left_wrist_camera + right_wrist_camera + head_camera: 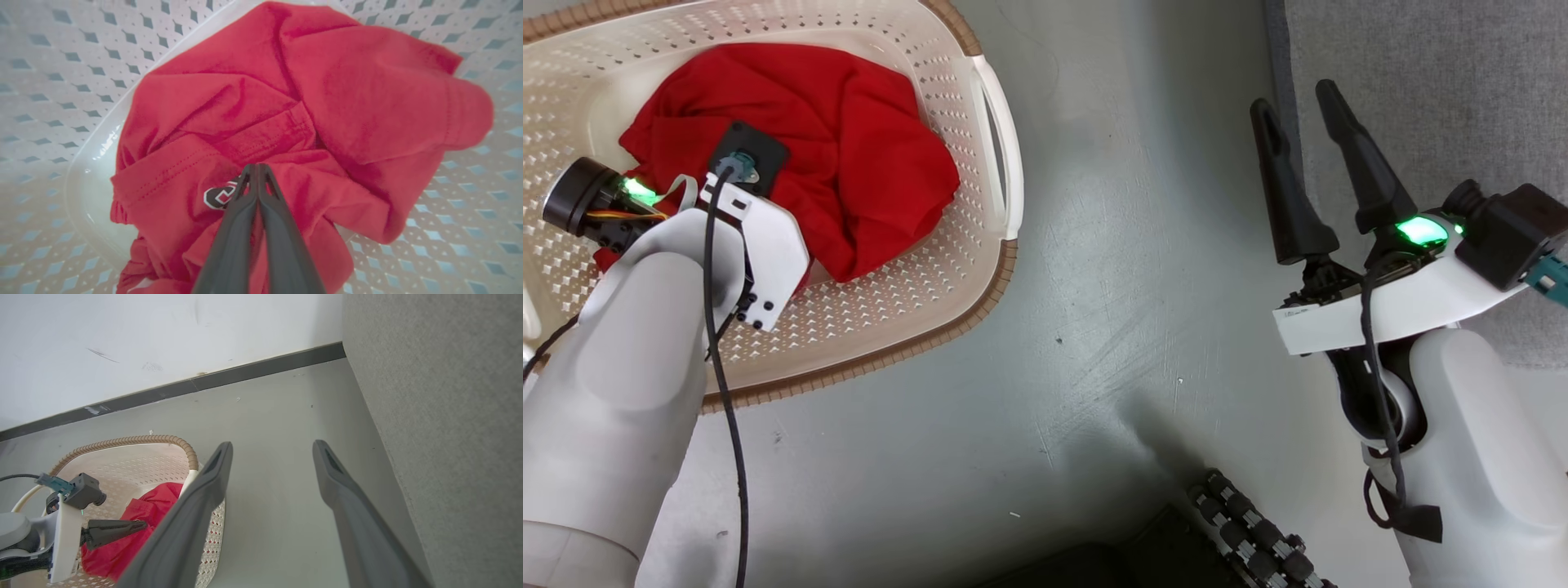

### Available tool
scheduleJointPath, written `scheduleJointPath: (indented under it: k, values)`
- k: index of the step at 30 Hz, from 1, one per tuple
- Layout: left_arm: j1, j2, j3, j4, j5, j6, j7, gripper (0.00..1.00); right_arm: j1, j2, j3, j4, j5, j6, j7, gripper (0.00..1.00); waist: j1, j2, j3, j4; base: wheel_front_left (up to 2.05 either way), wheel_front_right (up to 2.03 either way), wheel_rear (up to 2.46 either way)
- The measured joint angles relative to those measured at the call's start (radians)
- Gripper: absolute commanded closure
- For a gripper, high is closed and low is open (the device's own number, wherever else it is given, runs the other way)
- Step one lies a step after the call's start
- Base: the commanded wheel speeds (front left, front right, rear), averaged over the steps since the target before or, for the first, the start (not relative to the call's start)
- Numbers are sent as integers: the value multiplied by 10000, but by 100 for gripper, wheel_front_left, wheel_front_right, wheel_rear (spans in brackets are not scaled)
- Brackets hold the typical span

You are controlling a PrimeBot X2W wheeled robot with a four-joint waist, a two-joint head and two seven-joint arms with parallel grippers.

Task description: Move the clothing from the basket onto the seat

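The bright red soft fabric clothing (849, 163) lies crumpled in a heap inside the cream-white perforated plastic basket (931, 269) with a brown woven-look rim, which stands on the smooth grey floor (1135, 245). The heap covers most of the basket's bottom and reaches towards the wall with the white side handle (996, 139). The left arm reaches down into the basket. In the left wrist view the left gripper (256, 169) has its two dark fingers pressed tight together, their tips pinched into a fold of the clothing (347, 102) just beside a small white printed emblem (216, 198), with the basket's wall (61, 81) around the heap.

The right gripper (1294, 96) hangs well apart from the basket, its fingers spread wide with nothing between them. It hovers above the floor, just beside the edge of the large grey-green fabric-upholstered seat (1421, 82). The right wrist view looks between the spread fingers of the right gripper (273, 445) along the floor to a white wall (163, 343) with a dark skirting strip (261, 369); the seat (449, 416) rises at one side, and the basket (135, 439) holding the clothing (151, 498) stands at the other
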Motion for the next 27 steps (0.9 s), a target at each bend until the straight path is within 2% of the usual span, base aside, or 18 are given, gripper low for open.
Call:
scheduleJointPath:
  k: [10, 27]
  values:
    - [94, -17, 414, -431, -575, -2, -945, 100, -175, 0, -334, 201, -4, 0, 0, 0, 0, 0, -392, 255, 0, 0, 0]
    - [1486, -343, 1488, -1766, -1768, 150, -3208, 100, -261, -6, -1049, 690, -477, 0, 0, 0, 0, 0, -1580, 902, 0, 0, 0]
